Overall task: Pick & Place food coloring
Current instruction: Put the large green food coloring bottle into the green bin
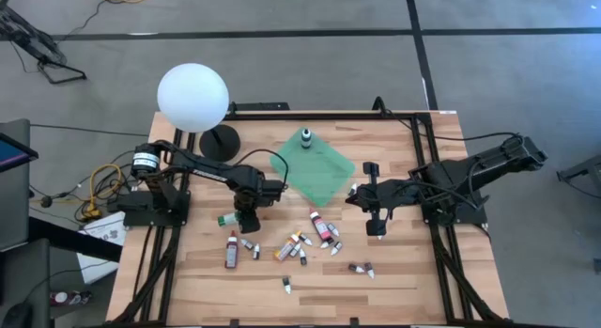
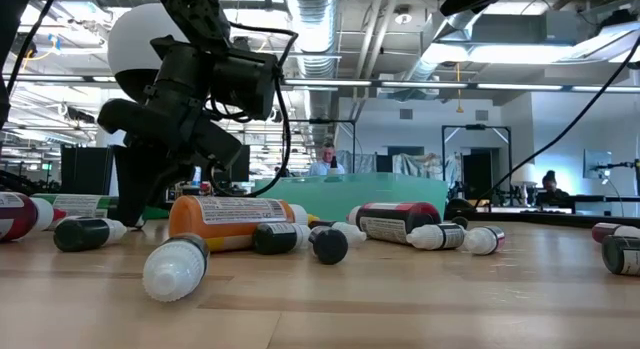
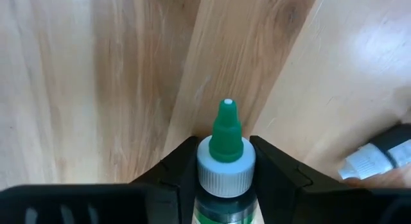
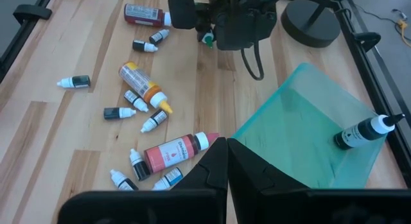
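My left gripper (image 1: 242,215) is low over the table's left-middle, shut on a dark food coloring bottle (image 1: 226,219) with a white collar and green dropper tip (image 3: 226,121). Near the table's middle, several more food coloring bottles lie on their sides (image 1: 300,243), among them red-labelled ones (image 1: 231,251) (image 4: 174,152) and an orange-capped one (image 2: 232,219). One dark, white-capped bottle (image 4: 363,131) is on the green tray (image 1: 324,173), at its far corner. My right gripper (image 1: 377,229) hovers shut (image 4: 226,147) to the right of the pile, touching nothing. My left gripper pinches the green-tipped bottle at its white ribbed collar (image 3: 207,174), one finger (image 3: 180,166) on each side. The bottle lies across the fingers, its tip reaching out to one side, roughly toward the table's middle. Whether the bottle rests on the table, I cannot tell.
A white globe lamp (image 1: 192,98) on a black base (image 1: 219,140) stands at the far left, close behind my left arm. Two small bottles (image 1: 362,269) and one more (image 1: 286,286) lie toward the near edge. People sit in the room beyond (image 2: 325,159).
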Action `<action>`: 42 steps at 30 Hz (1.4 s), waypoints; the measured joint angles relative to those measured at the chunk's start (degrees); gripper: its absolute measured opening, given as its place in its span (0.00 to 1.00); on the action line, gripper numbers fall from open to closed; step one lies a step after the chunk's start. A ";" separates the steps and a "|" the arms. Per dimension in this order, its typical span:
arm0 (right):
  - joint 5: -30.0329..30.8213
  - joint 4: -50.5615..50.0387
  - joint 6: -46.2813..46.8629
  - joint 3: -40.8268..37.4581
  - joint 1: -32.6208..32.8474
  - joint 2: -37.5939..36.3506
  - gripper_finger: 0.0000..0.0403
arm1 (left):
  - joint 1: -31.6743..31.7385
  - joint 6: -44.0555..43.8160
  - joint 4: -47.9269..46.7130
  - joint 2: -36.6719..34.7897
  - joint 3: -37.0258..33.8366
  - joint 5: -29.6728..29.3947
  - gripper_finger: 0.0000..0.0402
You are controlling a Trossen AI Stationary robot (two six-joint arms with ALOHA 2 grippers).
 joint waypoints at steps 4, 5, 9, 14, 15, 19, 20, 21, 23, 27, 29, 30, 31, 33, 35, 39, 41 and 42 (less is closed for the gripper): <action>0.00 0.02 0.00 0.00 0.00 0.00 0.00 | -0.26 0.37 0.03 -0.04 2.62 -1.72 0.32; 0.00 0.02 0.01 0.00 0.00 0.00 0.00 | -0.36 0.81 -0.05 -0.04 3.43 -2.02 0.32; 0.00 0.02 0.02 0.00 0.00 0.00 0.00 | -0.87 2.32 0.00 -0.07 6.98 -2.73 0.31; -0.07 0.00 0.00 0.00 0.02 0.00 0.00 | -1.39 3.32 -0.08 -0.09 11.33 -4.07 0.29; -0.09 0.00 0.00 0.00 0.00 0.00 0.00 | -1.52 3.62 -0.06 -0.09 12.16 -4.73 0.29; -0.09 0.00 0.02 0.00 0.01 0.00 0.00 | -2.16 4.88 -0.32 -0.09 15.27 -6.19 0.32; -0.09 0.00 0.02 0.00 0.00 0.00 0.00 | -2.30 5.19 -0.26 -0.09 16.05 -6.71 0.33; -0.11 0.00 0.02 -0.01 0.00 0.00 0.00 | -2.47 5.56 -0.25 -0.09 16.80 -7.28 0.33; -0.11 0.00 0.02 0.00 0.00 0.00 0.00 | -2.62 6.16 -0.29 -0.11 18.27 -8.42 0.32; -0.11 0.00 0.02 0.00 0.02 0.00 0.00 | -2.73 7.34 0.04 -0.13 21.26 -11.28 0.29; -0.11 0.00 0.02 0.00 0.01 0.00 0.00 | -2.73 7.69 0.72 -0.13 22.54 -12.53 0.29; -0.11 0.00 0.03 0.00 0.01 0.00 0.00 | -2.71 7.84 1.18 -0.13 23.15 -12.96 0.29; -0.13 0.00 0.15 0.00 0.02 0.00 0.00 | -2.71 8.07 1.49 -0.13 23.79 -13.36 0.29; -0.12 -0.02 0.58 0.00 0.02 0.00 0.00 | -2.73 8.59 1.62 -0.17 24.72 -13.62 0.30; -0.11 -0.06 0.91 0.00 0.04 0.00 0.00 | -2.73 8.99 1.86 -0.17 25.16 -14.20 0.31; -0.13 -0.43 1.07 0.00 0.13 0.00 0.00 | -2.73 9.09 2.12 -0.17 25.87 -15.04 0.29; -0.13 -0.46 1.07 -0.02 0.13 0.00 0.00 | -2.73 9.09 2.05 -0.17 26.06 -15.55 0.28; -0.13 -0.46 1.07 0.00 0.13 0.00 0.00 | -2.73 9.09 2.02 -0.17 26.25 -16.04 0.28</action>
